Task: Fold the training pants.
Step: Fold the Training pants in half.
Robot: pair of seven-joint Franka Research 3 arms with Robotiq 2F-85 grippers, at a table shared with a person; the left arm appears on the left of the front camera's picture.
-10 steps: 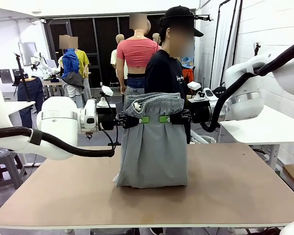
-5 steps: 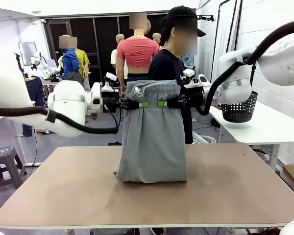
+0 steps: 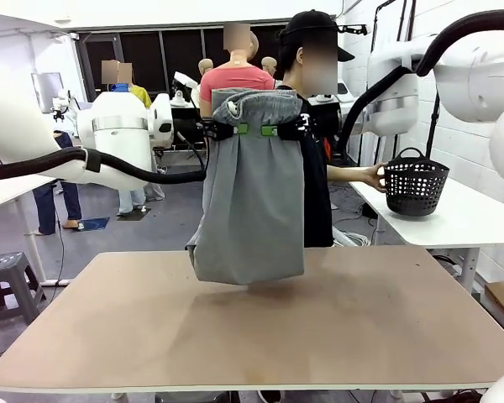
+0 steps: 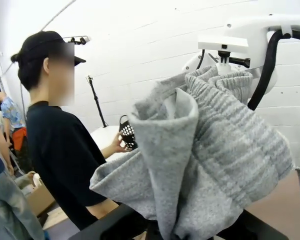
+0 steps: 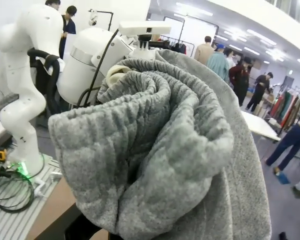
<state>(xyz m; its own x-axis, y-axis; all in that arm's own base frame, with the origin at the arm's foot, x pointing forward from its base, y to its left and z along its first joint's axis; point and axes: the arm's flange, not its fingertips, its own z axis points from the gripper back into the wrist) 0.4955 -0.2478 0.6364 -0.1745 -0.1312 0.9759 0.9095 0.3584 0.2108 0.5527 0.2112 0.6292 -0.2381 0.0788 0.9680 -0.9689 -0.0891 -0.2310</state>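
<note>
A big brown table [image 3: 386, 327] stood in the middle of the room. A person in a black shirt [image 3: 317, 180] and a black cap [image 3: 307, 21] stood at its far side. To the right was a white side table [image 3: 470, 220], and a black basket [image 3: 415, 186] with little holes sat on it. The person touched the basket's side. A grey stool [image 3: 7, 277] stood on the floor to the left.
</note>
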